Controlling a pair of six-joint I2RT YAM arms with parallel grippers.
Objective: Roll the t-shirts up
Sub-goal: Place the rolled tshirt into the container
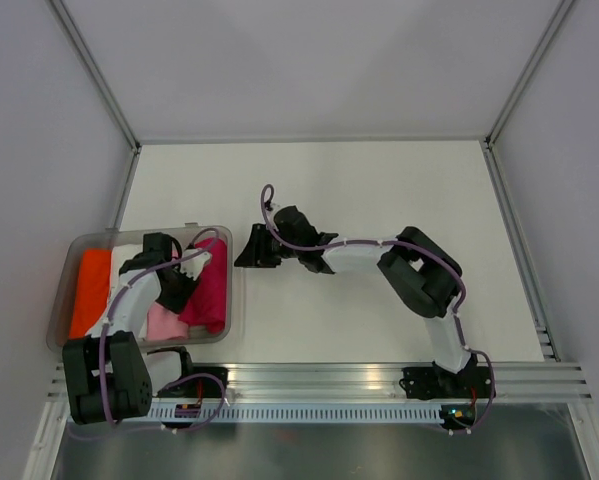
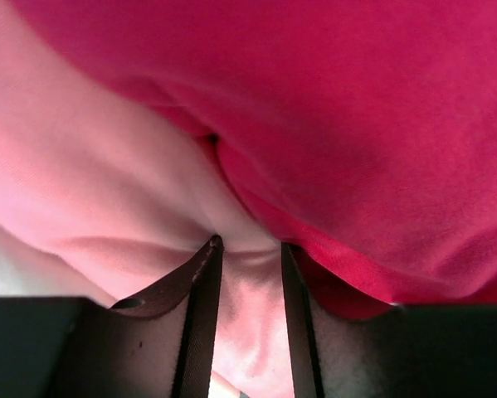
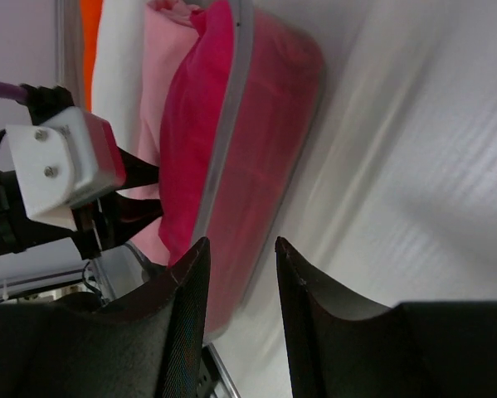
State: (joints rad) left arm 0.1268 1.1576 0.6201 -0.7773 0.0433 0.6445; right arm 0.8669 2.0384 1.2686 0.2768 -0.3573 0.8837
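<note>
Left gripper (image 2: 246, 247) inside the bin (image 1: 64, 290), jaws narrowly apart astride a pale pink t-shirt (image 2: 90, 182) fold, grasp indeterminate, magenta t-shirt (image 2: 356, 124) just ahead: presumably placing step, letting go of the shirt, next requiring withdrawal.

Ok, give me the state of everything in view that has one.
bin: uncovered, holding four shirts.
left gripper: slightly open, tips down in the cloth.
right gripper: open, empty, outside the bin.
magenta t-shirt: bundled in the bin, not spread out.
pale pink t-shirt: bundled beside it, at the left gripper's tips.
white t-shirt: in the bin, untouched.
orange t-shirt: in the bin, untouched.
</note>
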